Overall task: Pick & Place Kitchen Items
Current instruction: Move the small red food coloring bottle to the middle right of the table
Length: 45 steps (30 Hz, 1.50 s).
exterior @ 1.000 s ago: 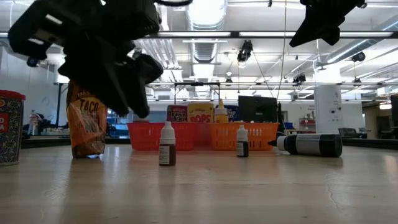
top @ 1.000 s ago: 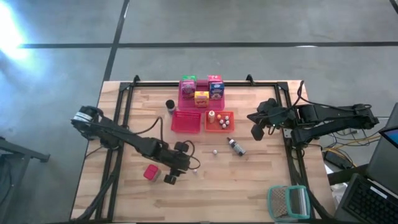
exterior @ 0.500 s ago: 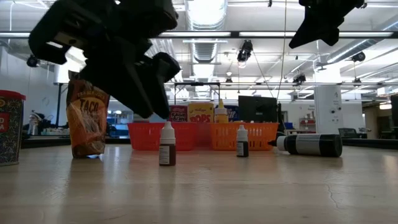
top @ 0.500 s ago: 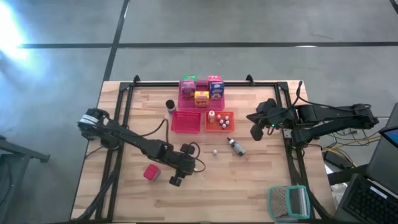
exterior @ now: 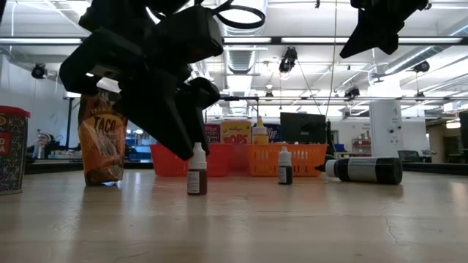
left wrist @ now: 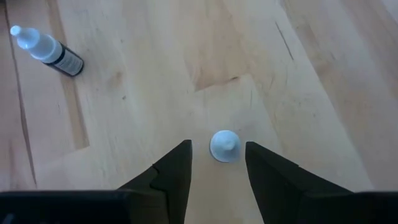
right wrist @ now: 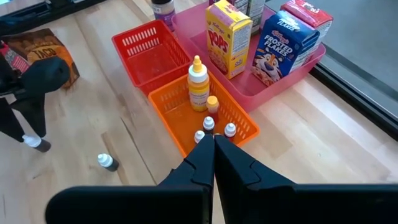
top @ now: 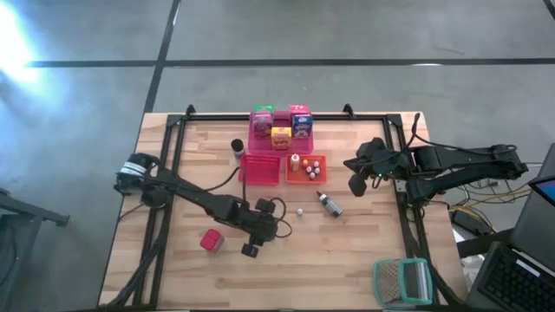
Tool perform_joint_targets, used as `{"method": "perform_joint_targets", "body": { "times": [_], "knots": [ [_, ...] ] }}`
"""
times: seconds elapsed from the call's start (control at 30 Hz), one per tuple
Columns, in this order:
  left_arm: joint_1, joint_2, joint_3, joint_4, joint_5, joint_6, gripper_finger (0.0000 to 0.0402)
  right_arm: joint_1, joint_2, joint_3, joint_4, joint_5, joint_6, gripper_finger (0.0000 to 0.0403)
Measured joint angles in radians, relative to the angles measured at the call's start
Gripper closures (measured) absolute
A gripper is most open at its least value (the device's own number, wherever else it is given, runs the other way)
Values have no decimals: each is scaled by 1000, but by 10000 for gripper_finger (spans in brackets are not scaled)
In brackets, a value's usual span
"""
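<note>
One tiny white-capped dropper bottle [left wrist: 224,146] stands between my left fingers [left wrist: 177,171], held apart; light, slippery, easily toppled, so I'd pinch its dark body low.

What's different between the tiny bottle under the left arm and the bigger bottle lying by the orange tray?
The tiny bottle stands upright; the bigger bottle lies on its side. The tiny bottle sits between the open fingers of the left gripper; the bigger bottle lies well apart from it. The tiny bottle is clearly the smaller. Both rest on the wooden table, outside the trays.
</note>
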Motion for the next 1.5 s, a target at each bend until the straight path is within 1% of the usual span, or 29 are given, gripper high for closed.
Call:
{"method": "perform_joint_targets", "body": {
  "times": [0.53, 1.0, 1.17, 1.33, 1.43, 1.5],
  "knots": [
    [0, 44, 14, 33, 1, -6, 249, 0, 1, 0, 0, 0, -14, 394],
    [0, 44, 16, 28, 3, -21, 314, 0, 1, 0, -1, 0, -17, 394],
    [13, 43, 73, 31, 5, -12, 315, 0, 1, 0, -1, 0, -18, 394],
    [43, 44, 162, 30, 5, 4, 315, 0, 1, 0, -1, 1, -16, 394],
    [71, 71, 234, 1, 9, 10, 315, 0, 1, 0, -1, 1, -8, 394],
    [87, 116, 293, -33, 32, 19, 315, 0, 1, 0, -1, 1, 2, 394]
  ]
}}
